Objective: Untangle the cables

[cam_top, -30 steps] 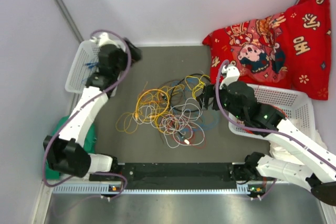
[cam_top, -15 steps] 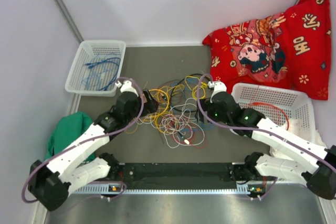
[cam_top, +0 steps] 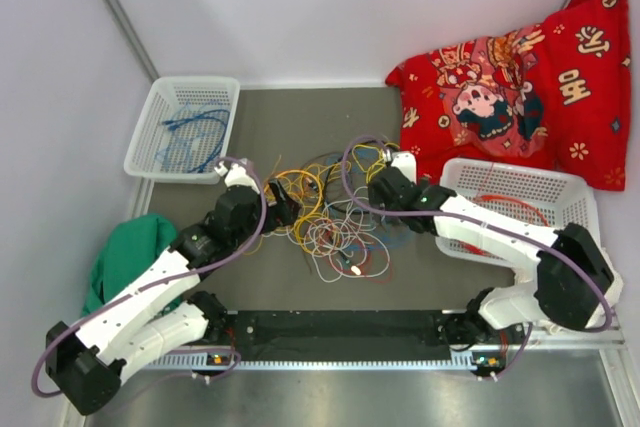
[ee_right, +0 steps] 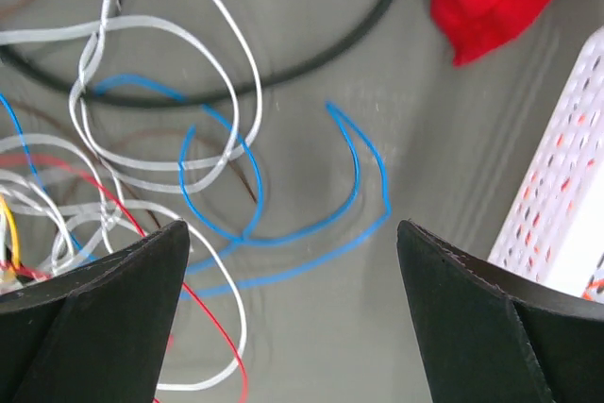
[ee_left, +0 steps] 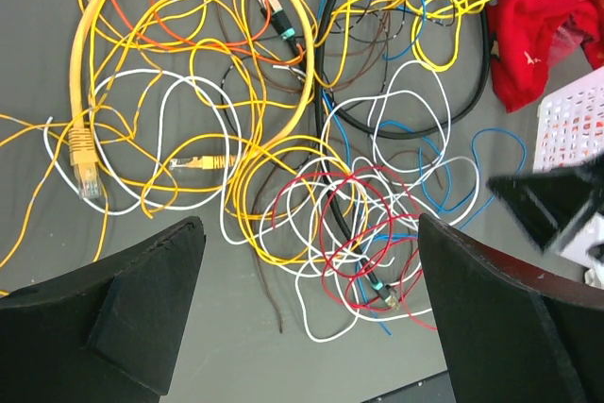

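Note:
The cables point(cam_top: 330, 212) lie in one tangled pile mid-table: yellow, orange, red, blue, white and black loops. My left gripper point(cam_top: 285, 209) hovers open at the pile's left edge. In the left wrist view, the left gripper point(ee_left: 311, 327) has red wire point(ee_left: 354, 233) and white loops between its fingers, with a thick yellow cable point(ee_left: 293, 92) beyond. My right gripper point(cam_top: 372, 192) is open at the pile's right side. Seen from its wrist, the right gripper point(ee_right: 293, 309) is above a blue wire point(ee_right: 354, 153), near white wire point(ee_right: 226, 63) and a black cable point(ee_right: 330, 49). Neither holds anything.
A white basket point(cam_top: 196, 80) at the back left holds a blue cable point(cam_top: 190, 132). Another white basket point(cam_top: 560, 187) at the right holds a red wire point(cam_top: 515, 205). A red cushion point(cam_top: 520, 77) lies at the back right. A green cloth point(cam_top: 130, 252) is at the left.
The left arm swung from the back-left basket down to the pile's left edge. The right arm lowered at the pile's right side. Both grippers stayed open.

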### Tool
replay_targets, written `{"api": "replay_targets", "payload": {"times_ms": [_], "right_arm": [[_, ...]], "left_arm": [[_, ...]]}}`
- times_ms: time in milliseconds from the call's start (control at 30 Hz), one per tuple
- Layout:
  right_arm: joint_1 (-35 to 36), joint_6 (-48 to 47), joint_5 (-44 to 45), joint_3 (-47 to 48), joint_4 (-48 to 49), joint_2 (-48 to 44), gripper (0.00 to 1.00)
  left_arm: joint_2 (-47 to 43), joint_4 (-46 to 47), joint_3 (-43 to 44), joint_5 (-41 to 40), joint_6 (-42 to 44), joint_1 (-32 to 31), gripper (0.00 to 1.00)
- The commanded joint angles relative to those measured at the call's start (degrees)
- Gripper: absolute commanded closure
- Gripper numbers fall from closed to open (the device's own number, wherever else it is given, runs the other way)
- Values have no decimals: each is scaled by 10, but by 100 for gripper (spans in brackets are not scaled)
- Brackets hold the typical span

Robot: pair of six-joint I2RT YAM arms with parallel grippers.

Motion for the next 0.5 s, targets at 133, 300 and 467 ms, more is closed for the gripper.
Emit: {"api": "replay_targets", "payload": {"times_ms": [133, 300, 467], "right_arm": [[-7, 21, -26, 6, 106, -61, 10], [-8, 26, -34, -39, 141, -116, 9], [-8, 16, -24, -42, 121, -135, 9]], "left_arm": [[-10, -55, 22, -5, 7, -3, 1], [22, -95, 46, -12, -1, -3, 1], [45, -88, 61, -14, -8, -3, 1]]}}
